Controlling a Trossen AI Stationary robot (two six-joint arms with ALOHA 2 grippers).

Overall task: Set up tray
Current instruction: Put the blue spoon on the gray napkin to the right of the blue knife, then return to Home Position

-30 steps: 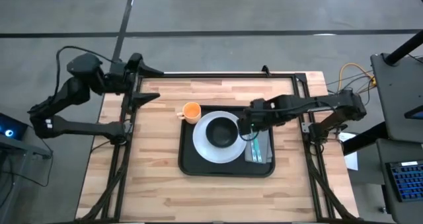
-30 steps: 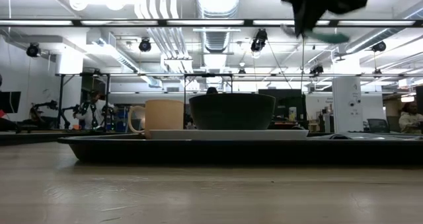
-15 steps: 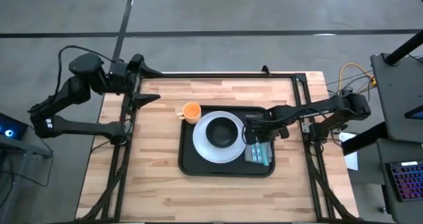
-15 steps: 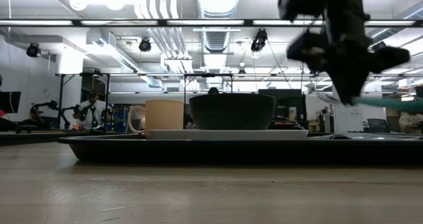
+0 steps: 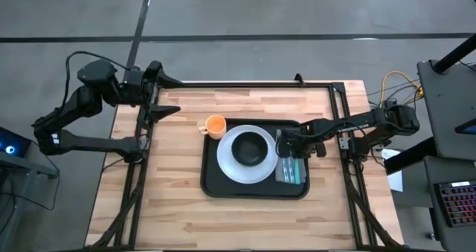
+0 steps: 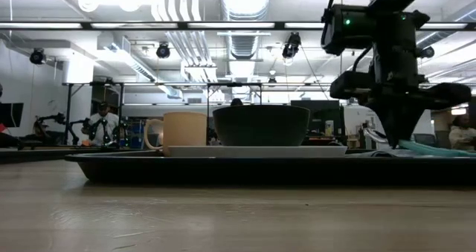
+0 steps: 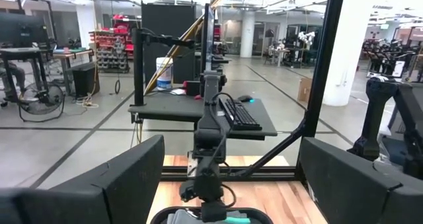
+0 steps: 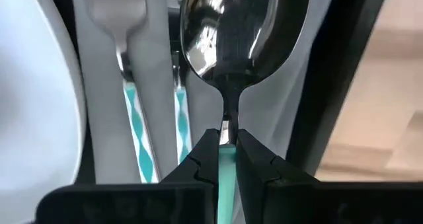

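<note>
The black tray (image 5: 216,186) lies mid-table and carries a white plate (image 5: 225,168) with a dark bowl (image 5: 248,149), and a grey napkin (image 5: 297,179) on its right part. An orange cup (image 5: 215,125) stands at the tray's far left corner. A fork (image 8: 111,12) and a second teal-handled piece (image 8: 180,115) lie on the napkin. My right gripper (image 5: 283,147) is low over the napkin, shut on a spoon (image 8: 239,26). My left gripper (image 5: 169,96) waits open, raised over the table's far left corner. My right gripper pinches the spoon's teal handle (image 8: 227,155) between its two fingers, close to the metal neck. The fingers (image 6: 393,126) point down from above. The spoon's bowl reaches forward over the napkin beside the fork, and the handle's free end (image 6: 435,150) sticks out nearly level at tray-rim height.
The tray's right rim (image 8: 327,85) runs close beside the spoon, with bare wooden table (image 5: 327,207) beyond it. The plate's edge (image 8: 33,92) is on the other side of the napkin. Metal frame rails (image 5: 343,126) run along the table's sides.
My right gripper has come down from high above the tray to just over the napkin, shifting slightly toward the table's right edge. It stayed shut on the spoon, which has come down with it to tray-rim height.
</note>
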